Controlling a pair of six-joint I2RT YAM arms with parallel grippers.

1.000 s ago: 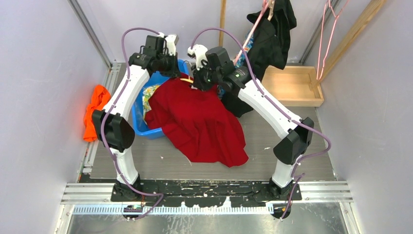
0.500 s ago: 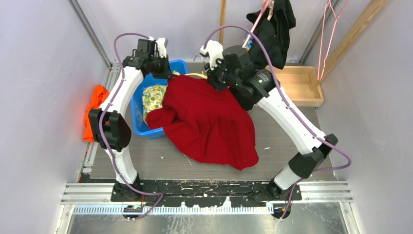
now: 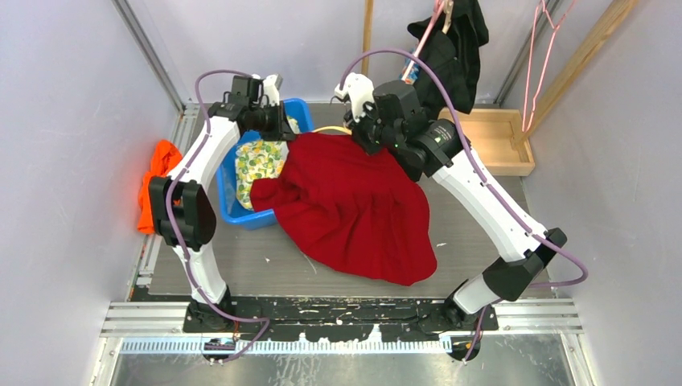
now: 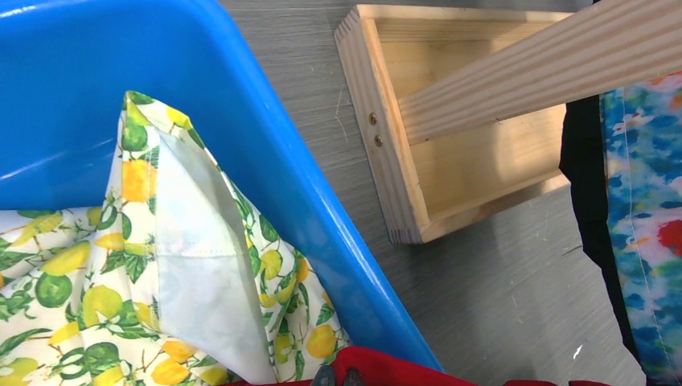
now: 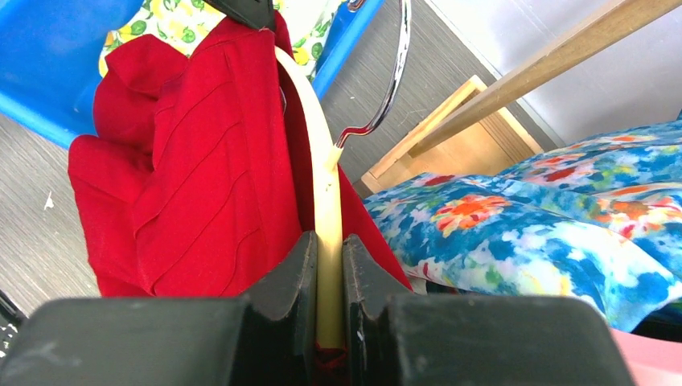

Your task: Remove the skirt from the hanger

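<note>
- Spanning the cell, a grey wood-grained table (image 3: 233,257) was enclosed by pale lilac walls (image 3: 64,121), with metal rails along its near edge.
- A shallow wooden tray (image 3: 482,141) was set at the far right of the table, and a slanted wooden beam (image 4: 547,60) was seen above it.
- A blue bin (image 3: 245,219) was placed at the far left, with a lemon-print cloth (image 3: 257,161) bundled inside it.
- An orange cloth (image 3: 157,181) was lodged against the left wall, off the table.
- A black garment (image 3: 458,56) was hung at the back, and a blue floral cloth (image 5: 531,217) was seen near it.
- The skirt (image 3: 354,209), plain red and pleated, was spread across the middle of the table, with one corner draped over the bin's rim and its far edge raised between the two grippers.
- The hanger (image 5: 326,185), a cream bar with a chrome hook (image 5: 394,80), was threaded through the skirt's raised edge.
- The right gripper (image 5: 328,241) was clamped narrowly on the hanger's bar.
- The left gripper (image 3: 283,129) was closed tight, with the skirt's upper left edge pinched between its tips, just over the bin's far corner.
</note>
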